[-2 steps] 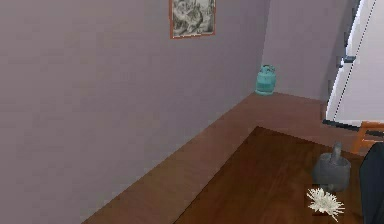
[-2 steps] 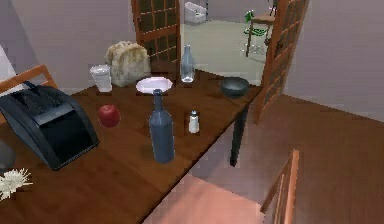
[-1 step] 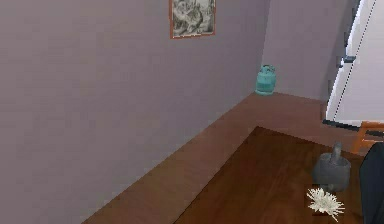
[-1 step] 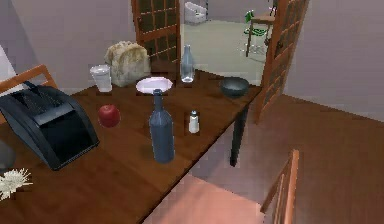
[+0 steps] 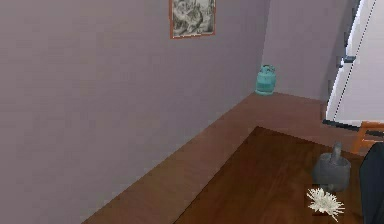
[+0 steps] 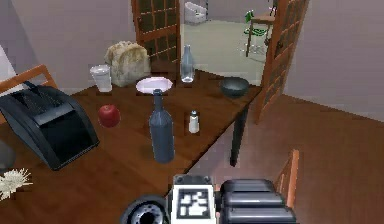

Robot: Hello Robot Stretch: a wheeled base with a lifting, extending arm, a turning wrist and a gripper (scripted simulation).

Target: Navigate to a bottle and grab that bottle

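Slender dark-blue bottle (image 6: pixel 162 128) stands on glossy wooden table (image 6: pixel 220 106); cannot tell what end effector (image 6: pixel 146 212) holds.

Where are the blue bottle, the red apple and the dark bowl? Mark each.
blue bottle (image 6: pixel 161 135): arm side view, middle of its body.
red apple (image 6: pixel 109 115): arm side view, centre of its side.
dark bowl (image 6: pixel 234 90): arm side view, its near wall.

Dark bottle (image 6: pixel 161 128) upright on table (image 6: pixel 125 152); apple (image 6: pixel 109 115), probably shaker (image 6: pixel 194 122) nearby.
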